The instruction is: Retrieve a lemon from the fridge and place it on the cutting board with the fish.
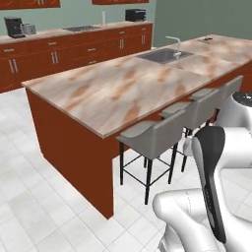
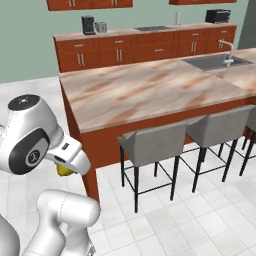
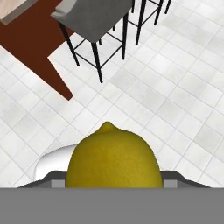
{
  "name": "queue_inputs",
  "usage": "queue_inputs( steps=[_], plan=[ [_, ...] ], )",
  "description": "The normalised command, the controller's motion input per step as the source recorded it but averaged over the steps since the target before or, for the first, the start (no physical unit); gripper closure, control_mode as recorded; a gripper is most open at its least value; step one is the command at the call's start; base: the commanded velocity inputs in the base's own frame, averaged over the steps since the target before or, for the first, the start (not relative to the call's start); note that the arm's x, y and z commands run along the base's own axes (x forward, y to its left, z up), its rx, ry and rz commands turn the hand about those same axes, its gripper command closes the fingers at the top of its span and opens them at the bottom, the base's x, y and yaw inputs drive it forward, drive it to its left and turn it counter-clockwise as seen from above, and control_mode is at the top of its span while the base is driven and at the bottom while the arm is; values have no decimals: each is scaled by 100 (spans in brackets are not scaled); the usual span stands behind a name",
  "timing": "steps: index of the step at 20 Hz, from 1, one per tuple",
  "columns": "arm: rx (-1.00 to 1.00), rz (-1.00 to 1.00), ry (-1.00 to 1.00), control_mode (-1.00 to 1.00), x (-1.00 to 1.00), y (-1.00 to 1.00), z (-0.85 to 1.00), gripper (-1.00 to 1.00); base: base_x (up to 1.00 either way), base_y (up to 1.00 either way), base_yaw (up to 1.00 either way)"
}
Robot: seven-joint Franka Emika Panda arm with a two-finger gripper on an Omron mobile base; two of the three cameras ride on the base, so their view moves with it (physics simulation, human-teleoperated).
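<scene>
Pinching the lemon between the fingers, whose tips show on either side of the fruit near the lower edge of the hand view. Only the lemon's upper half with its small nub to be seen there, held well above the white tiled floor. In the right base view, just a yellow sliver of the lemon peeking out beneath the white hand, the rest masked by the wrist; the fingers themselves not to be made out there.

Beyond the fruit in the hand view, a grey stool on black legs, cropped at the top, beside the red-brown corner of the island.

Further out, a long marbled beige bench with three grey stools along its near side, the farthest partly hidden by the arm in the left base view. A sink with a faucet set into the far part of the bench. At its far end, a small flat thing too small to identify. Along the back wall, red-brown cabinets carrying a coffee machine and a dark microwave, upper cabinets cut off by the frame.
</scene>
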Motion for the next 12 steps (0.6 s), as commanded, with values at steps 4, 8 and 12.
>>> queue_inputs(
  steps=[4,8,12],
  plan=[
    [0,0,0,100,0,0,0,100,17,-18,0],
    [0,0,0,100,0,0,0,100,39,-82,0],
    [0,0,0,100,0,0,0,100,68,-100,0]
  ],
)
